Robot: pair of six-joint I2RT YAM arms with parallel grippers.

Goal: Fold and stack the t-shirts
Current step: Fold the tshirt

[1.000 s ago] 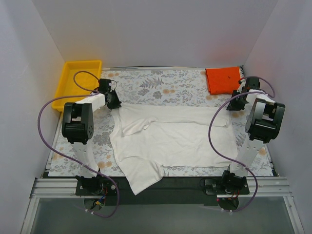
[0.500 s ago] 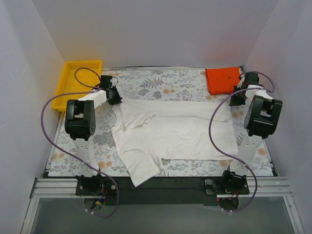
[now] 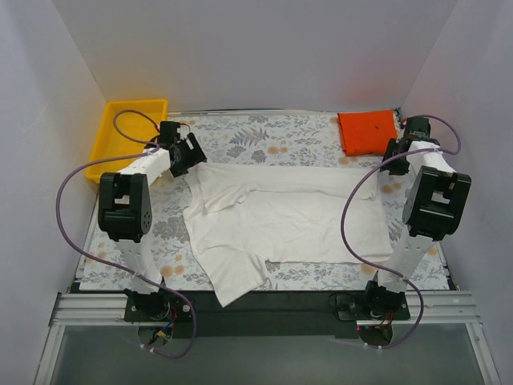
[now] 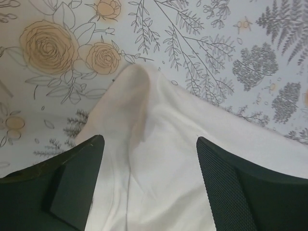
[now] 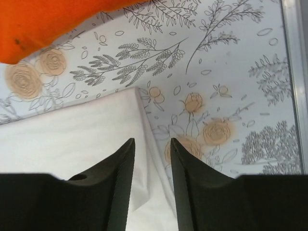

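Observation:
The white t-shirt lies spread across the floral table with its far part folded over; one sleeve hangs at the near edge. My left gripper is at the shirt's far left corner. In the left wrist view the gripper is open, with the white cloth lying loose below the jaws. My right gripper is at the shirt's far right corner. It is open a little over the shirt's edge. The folded orange-red t-shirt lies at the far right, just beyond that gripper, and shows in the right wrist view.
A yellow tray stands at the far left corner, beside the left arm. White walls close in the table on three sides. A metal rail runs along the table's right edge.
Both grippers carried the shirt's folded edge a little farther from the bases, then opened and let the cloth go. The shirt now lies flatter and further back.

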